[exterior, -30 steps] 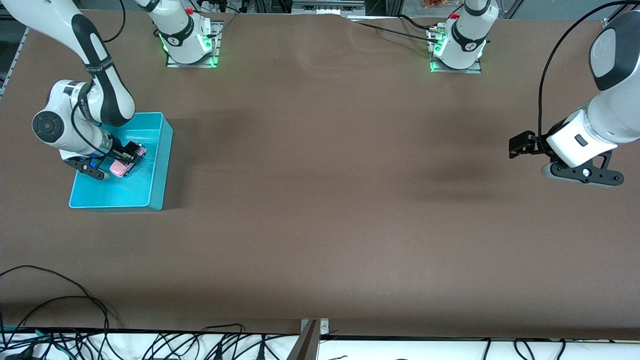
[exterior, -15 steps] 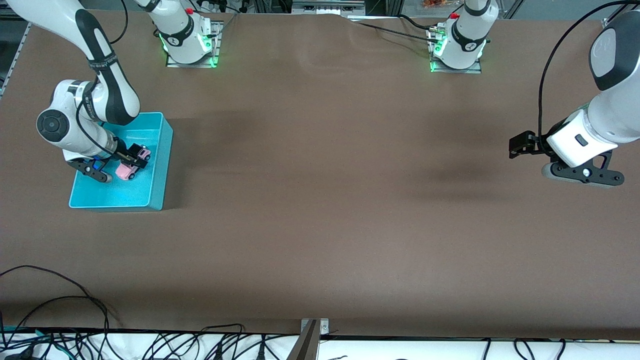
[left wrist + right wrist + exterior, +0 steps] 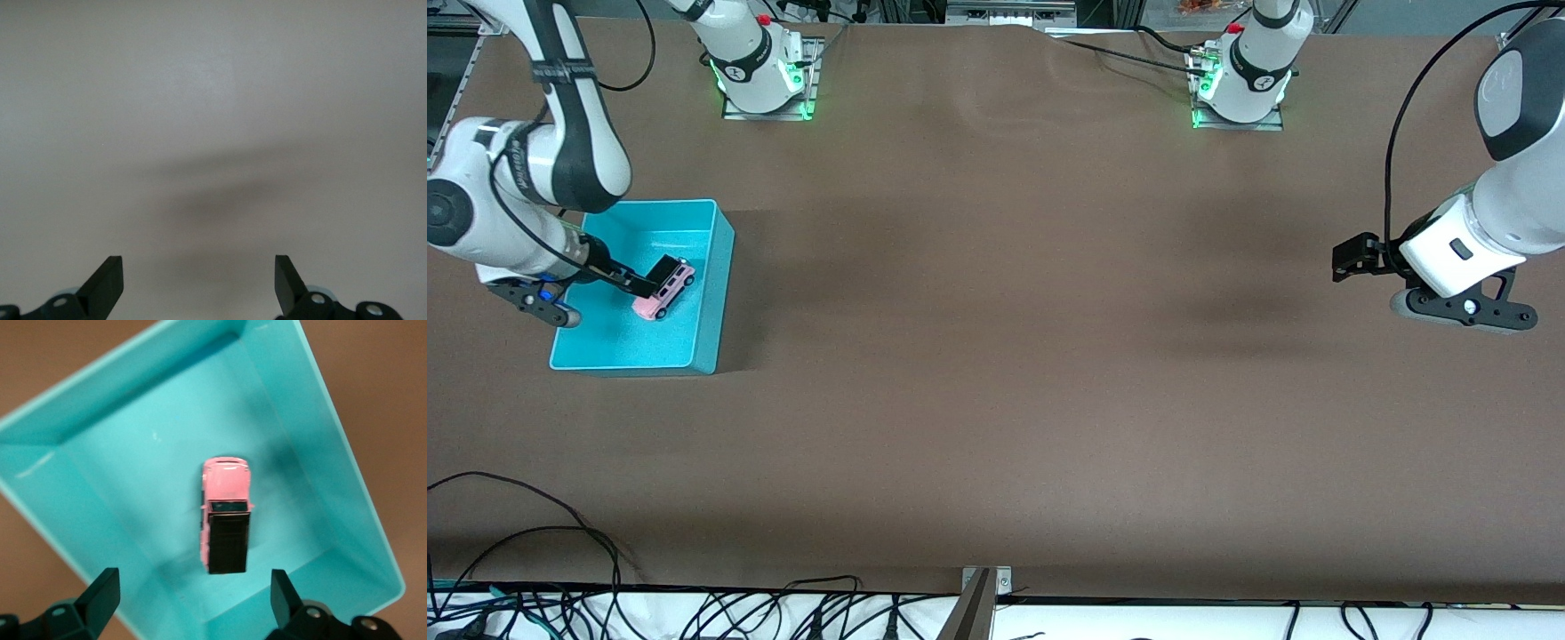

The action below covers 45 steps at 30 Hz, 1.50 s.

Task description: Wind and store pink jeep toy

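Note:
The pink jeep toy, pink with a black roof, stands on its wheels on the floor of the turquoise bin. My right gripper hangs over the bin well above the jeep, open, with nothing between its fingers. My left gripper waits open and empty over the bare table at the left arm's end.
The bin sits at the right arm's end of the brown table, with nothing else in it. Both arm bases stand along the table's edge farthest from the front camera. Loose cables lie off the table's nearest edge.
My right gripper has opened and let go of the jeep, then lifted and drawn back toward the right arm's end. The jeep now rests in the bin. The left arm has not moved.

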Motion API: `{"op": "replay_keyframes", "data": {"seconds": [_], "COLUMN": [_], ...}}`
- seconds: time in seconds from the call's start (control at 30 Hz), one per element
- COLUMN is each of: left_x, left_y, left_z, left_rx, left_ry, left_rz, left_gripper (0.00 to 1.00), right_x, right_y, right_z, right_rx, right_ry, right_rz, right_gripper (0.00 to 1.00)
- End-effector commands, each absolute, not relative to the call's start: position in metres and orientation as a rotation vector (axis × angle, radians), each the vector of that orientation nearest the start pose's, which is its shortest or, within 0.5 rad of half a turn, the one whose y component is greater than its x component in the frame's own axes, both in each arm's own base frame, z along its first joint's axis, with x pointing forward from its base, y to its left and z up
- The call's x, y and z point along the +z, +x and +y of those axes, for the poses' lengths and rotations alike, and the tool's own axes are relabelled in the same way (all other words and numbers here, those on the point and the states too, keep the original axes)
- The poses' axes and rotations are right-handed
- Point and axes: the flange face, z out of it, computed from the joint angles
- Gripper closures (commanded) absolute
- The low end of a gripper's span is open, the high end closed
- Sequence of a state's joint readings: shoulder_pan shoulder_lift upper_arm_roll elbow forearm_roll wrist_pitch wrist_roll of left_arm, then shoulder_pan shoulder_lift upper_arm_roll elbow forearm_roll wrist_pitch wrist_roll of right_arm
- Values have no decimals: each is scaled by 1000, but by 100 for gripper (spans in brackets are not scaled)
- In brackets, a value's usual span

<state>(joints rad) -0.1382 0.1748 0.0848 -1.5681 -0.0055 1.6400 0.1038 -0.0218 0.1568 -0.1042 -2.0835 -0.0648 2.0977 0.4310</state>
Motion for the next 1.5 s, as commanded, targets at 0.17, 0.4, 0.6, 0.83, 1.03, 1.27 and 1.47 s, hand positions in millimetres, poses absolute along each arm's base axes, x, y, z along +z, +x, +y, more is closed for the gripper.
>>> {"op": "replay_keyframes", "data": {"seconds": [0.17, 0.4, 0.6, 0.83, 1.03, 1.27, 1.47], "left_x": [536, 536, 536, 536, 536, 535, 535], "left_y": [605, 605, 605, 605, 605, 605, 605], "left_z": [-38, -38, -38, -38, -39, -38, -38], "left_rx": [151, 151, 151, 151, 151, 153, 153], "left_ry": [-3123, -3123, -3123, -3123, -3124, -3123, -3123], "left_rz": [266, 266, 264, 266, 266, 266, 266], "left_gripper": [0, 0, 0, 0, 0, 0, 0], "right_x": [397, 449, 500, 553, 569, 578, 588], "right_y": [544, 551, 555, 563, 555, 549, 545], "right_z": [-46, -24, -19, -22, -16, -3, -5], "right_rx": [161, 204, 241, 131, 144, 123, 91], "right_ry": [-3017, -2938, -2960, -2975, -2966, -2975, -2981], "right_rz": [900, 841, 637, 497, 496, 430, 361], "right_gripper": [0, 0, 0, 0, 0, 0, 0]}}
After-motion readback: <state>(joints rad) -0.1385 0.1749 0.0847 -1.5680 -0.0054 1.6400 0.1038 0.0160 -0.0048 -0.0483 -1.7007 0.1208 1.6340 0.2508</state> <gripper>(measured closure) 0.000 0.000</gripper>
